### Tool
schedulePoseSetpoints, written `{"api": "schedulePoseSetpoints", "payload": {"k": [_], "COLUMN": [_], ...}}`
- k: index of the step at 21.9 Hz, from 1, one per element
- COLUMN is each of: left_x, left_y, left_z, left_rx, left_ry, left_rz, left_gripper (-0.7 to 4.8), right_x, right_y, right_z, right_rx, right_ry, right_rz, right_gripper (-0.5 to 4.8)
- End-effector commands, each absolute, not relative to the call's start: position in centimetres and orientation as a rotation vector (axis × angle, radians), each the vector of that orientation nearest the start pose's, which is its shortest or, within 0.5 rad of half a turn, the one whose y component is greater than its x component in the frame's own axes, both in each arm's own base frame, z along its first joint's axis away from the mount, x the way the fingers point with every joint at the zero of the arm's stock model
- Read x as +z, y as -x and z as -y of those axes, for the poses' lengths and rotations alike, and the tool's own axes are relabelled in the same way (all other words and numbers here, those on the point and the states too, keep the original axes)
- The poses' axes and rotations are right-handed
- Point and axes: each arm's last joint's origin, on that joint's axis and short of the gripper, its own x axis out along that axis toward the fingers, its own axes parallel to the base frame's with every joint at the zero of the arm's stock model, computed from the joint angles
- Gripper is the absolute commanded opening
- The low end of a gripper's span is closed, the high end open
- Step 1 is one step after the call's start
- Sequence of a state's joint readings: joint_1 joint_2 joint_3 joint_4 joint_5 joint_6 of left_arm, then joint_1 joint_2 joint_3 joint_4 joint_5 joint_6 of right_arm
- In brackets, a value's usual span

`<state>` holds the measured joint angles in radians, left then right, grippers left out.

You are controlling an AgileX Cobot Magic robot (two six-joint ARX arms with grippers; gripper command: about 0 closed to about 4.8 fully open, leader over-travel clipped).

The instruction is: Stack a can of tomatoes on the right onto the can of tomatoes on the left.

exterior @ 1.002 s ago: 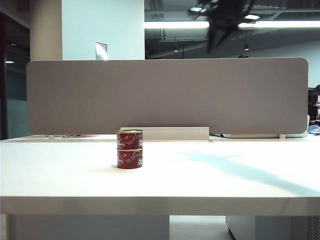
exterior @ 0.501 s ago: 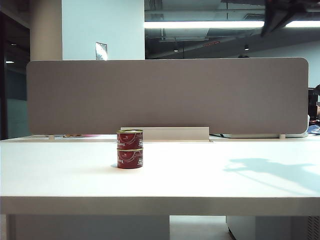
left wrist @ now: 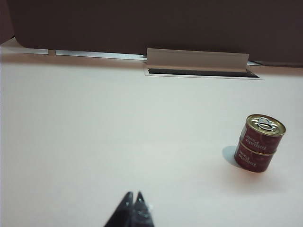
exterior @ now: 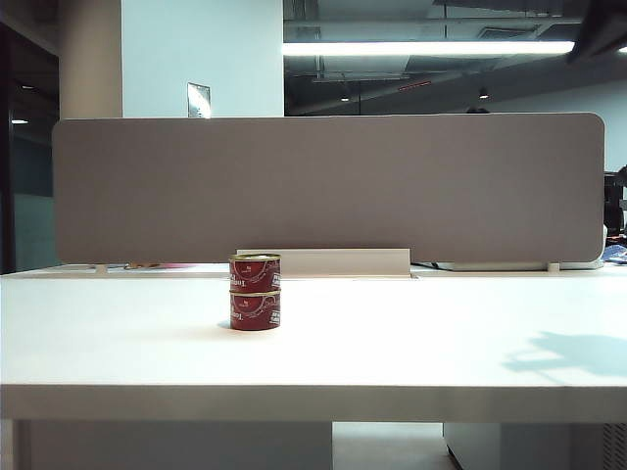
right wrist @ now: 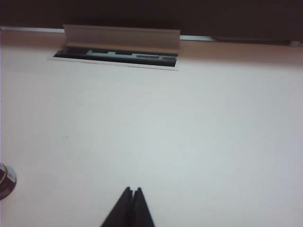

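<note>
From the exterior view, I see the two tomato cans already stacked: the upper can [exterior: 255, 272] sits squarely on the lower can [exterior: 255, 309], both upright, left of the middle of the desk [exterior: 411, 362]. Only the right tool shows here, a dark blur at the upper right corner, well clear of the stack. Behind the cans stand the grey divider panel [exterior: 328, 186] and the cable tray flap [exterior: 338, 260].

Through the left wrist view, the left tool [left wrist: 132, 201] has its tips pressed together and holds nothing. The stack lies ahead of it and off toward the right arm's side, well apart, upright, pull-tab lid up. Bare desk lies between; nothing blocks the way.

Through the right wrist view, the right tool [right wrist: 132, 193] is likewise pinched closed and empty. Only a sliver of can [right wrist: 6, 180] shows at the frame's edge, the stack's lower part, off toward the left arm's side. The open cable slot [right wrist: 116, 56] lies far ahead.

I judge the stacking done; any coming move need only keep away from the stack.
</note>
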<state>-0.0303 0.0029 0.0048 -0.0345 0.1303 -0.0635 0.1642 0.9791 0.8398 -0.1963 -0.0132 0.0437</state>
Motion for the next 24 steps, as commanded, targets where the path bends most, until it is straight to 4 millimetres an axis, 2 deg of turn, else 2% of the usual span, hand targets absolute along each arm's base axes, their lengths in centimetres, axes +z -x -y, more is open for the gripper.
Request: {"api": "schedulePoseSetpoints", "payload": {"k": [1,5,7,12,14,18,24], "left_x": [16.4,16.4,16.4,16.4,16.4,16.4,16.4], "left_y": [-9.7,-9.7,-9.7,-9.7,-9.7,-9.7,-9.7], "left_z": [0.7,0.7,0.7,0.7,0.7,0.7,0.7], "left_rx": [-0.164,-0.164,-0.164,-0.164,-0.164,-0.164,-0.164], "left_ry": [0.06,0.06,0.06,0.06,0.06,0.06,0.06], "left_rz": [-0.022,-0.021,-0.021,-0.021,-0.021,-0.021,-0.021], "left_gripper": [-0.06,-0.06,-0.06,-0.06,-0.06,-0.06,-0.06], "right_x": [31.1,29.9,28.4,25.6,23.8,20.9,18.6], "right_y": [-19.6,-17.4,-15.6,-13.7,-12.7,-11.6,-10.7], "right_z": [-3.2,-2.7,-2.2,-1.9,-1.7,-0.5,-0.1], "right_rx": [0.13,0.073,0.022,0.01,-0.008,-0.037,-0.022], "right_ry": [-0.035,-0.089,-0.125,-0.143,-0.141,-0.155,-0.187], "right_rz": [-0.273,-0.218,-0.174,-0.171,-0.172,-0.171,-0.152], "right_gripper": [-0.08,-0.08,-0.08,-0.08,-0.08,-0.08,-0.08]}}
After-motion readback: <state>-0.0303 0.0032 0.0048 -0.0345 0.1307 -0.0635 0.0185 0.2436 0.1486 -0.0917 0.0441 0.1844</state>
